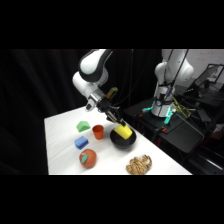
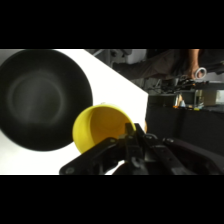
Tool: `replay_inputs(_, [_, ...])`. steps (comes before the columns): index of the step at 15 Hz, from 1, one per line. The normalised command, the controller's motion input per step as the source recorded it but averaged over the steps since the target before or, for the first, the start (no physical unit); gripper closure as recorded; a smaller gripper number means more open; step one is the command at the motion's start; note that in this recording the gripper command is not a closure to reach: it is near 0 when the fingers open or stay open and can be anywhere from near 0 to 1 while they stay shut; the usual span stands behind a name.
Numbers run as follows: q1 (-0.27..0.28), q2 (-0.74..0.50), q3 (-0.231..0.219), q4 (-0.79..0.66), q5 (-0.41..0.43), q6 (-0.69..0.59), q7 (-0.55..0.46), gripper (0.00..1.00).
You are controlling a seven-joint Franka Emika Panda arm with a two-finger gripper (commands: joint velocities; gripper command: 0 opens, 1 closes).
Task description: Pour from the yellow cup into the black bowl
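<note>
Yellow cup (image 1: 122,132) is gripped by your hand (image 1: 119,125) and tilted above the black bowl (image 1: 123,141), which lies directly under it; judged mid-pour. Next: tip further, keeping the rim inside the bowl. White table (image 1: 60,131) beyond the hand carries an orange cup (image 1: 98,132); dark curtained room behind.

A white table (image 1: 62,150) stands lit against heavy black curtains (image 1: 35,85) that fill the left and back of the room. To the right of the table sits a dark bench or cart (image 1: 170,132), cluttered with cables and a teal-tinted object (image 1: 167,116) too blurred to name. At the far right a paler wall area (image 1: 212,75) shows. In the wrist view, a person's arm (image 2: 194,62) appears beyond the table's edge, among dim shelves of equipment (image 2: 200,95).
</note>
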Motion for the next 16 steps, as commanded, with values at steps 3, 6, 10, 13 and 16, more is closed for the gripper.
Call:
replay_inputs(3, [0.205, -0.49, -0.013, -0.40, -0.180, 0.68, 0.20, 0.18])
replay_inputs(6, [0.200, -0.47, 0.040, -0.38, -0.287, 0.66, 0.32, 0.18])
replay_inputs(10, [0.211, -0.34, 0.085, -0.25, -0.482, 0.60, 0.51, 0.18])
replay_inputs(13, [0.214, -0.15, 0.068, -0.11, -0.706, 0.49, 0.72, 0.18])
replay_inputs(16, [0.188, 0.04, 0.029, 0.03, -0.692, 0.28, 0.73, 0.18])
